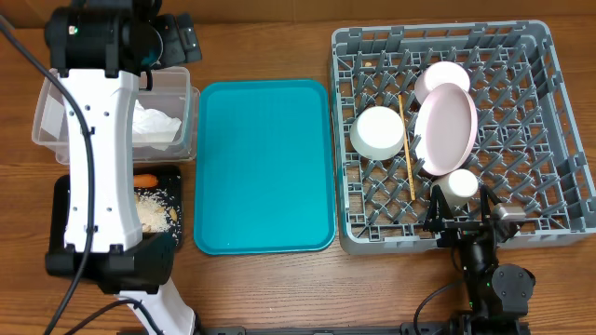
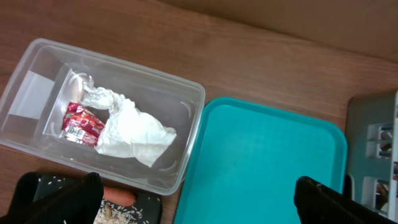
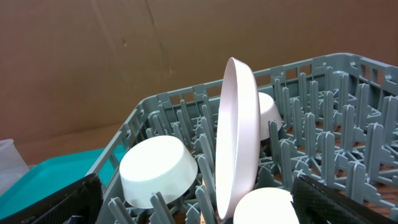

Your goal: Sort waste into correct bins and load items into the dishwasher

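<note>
R fingers (image 3: 348, 199) apart, white cup (image 3: 264, 208) just ahead betw. them, at rack's (image 3: 348, 87) near edge. L fingers (image 2: 56, 196) apart over clear tub (image 2: 37, 68) w/ napkin (image 2: 134, 130).

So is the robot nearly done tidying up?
Looks about done. Napkin and red wrapper lie in the clear tub; carrot and rice in the black tray. Plate, two bowls, cup and chopsticks sit in the grey rack. Left end effector and right end effector are open, empty. Nothing left on the teal tray.
</note>
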Tool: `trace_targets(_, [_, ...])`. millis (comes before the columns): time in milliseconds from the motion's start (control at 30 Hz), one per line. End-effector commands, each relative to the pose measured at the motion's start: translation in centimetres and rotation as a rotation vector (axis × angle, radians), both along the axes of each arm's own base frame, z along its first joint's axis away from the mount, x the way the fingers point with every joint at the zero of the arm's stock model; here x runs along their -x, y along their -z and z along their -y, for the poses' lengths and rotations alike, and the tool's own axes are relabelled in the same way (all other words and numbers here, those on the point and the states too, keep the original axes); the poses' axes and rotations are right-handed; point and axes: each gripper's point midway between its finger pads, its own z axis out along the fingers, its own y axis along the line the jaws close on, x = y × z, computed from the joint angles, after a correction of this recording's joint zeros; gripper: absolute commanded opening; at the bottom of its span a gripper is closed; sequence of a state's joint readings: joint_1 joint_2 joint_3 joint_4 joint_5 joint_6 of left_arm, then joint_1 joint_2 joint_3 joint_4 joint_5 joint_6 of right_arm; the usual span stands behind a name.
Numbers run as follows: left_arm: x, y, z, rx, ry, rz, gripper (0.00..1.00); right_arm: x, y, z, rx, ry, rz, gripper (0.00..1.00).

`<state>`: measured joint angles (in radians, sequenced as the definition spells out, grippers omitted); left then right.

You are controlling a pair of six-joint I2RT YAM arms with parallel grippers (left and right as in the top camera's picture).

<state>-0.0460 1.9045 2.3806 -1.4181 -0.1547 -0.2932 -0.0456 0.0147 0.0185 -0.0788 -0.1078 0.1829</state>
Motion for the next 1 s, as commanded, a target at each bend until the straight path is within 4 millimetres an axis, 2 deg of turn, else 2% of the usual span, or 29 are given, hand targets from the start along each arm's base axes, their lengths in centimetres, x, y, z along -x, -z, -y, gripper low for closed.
trace_targets(0, [4.2,-7.2,0.2,0.014,-0.006,0.184,1.00,0.0,0.1,-0.1,0.005,-0.006,0.007,1.00])
trace_targets(133, [7.9,-11.1,0.0,0.021,-0.006,0.291,1.00,0.0,0.1,-0.1,0.005,-0.005,0.007,1.00])
trace_targets(233, [11.4,-12.9,-1.0,-0.023,-0.024,0.347,1.00,0.0,0.1,-0.1,0.005,-0.005,0.007,1.00])
trace_targets(300, [13.6,-12.9,-1.3,-0.031,-0.031,0.355,1.00,0.0,0.1,-0.1,0.005,-0.006,0.007,1.00])
trace_targets(367, [16.0,-12.0,-1.5,-0.032,-0.031,0.342,1.00,0.0,0.1,-0.1,0.005,-0.005,0.007,1.00])
trace_targets(467, [19.4,-8.6,-1.7,-0.035,-0.029,0.279,1.00,0.0,0.1,-0.1,0.005,-0.006,0.007,1.00])
trace_targets(633, [22.8,-3.2,-0.6,0.019,0.016,0.229,1.00,0.0,0.1,-0.1,0.005,-0.005,0.007,1.00])
trace_targets(733, [24.4,1.3,0.6,0.079,0.070,0.211,1.00,0.0,0.1,-0.1,0.005,-0.005,0.007,1.00])
trace_targets(867, [24.6,6.2,2.1,0.142,0.131,0.257,1.00,0.0,0.1,-0.1,0.005,-0.005,0.007,1.00])
trace_targets(967, [23.2,8.6,2.3,0.147,0.145,0.382,1.00,0.0,0.1,-0.1,0.005,-0.006,0.007,1.00])
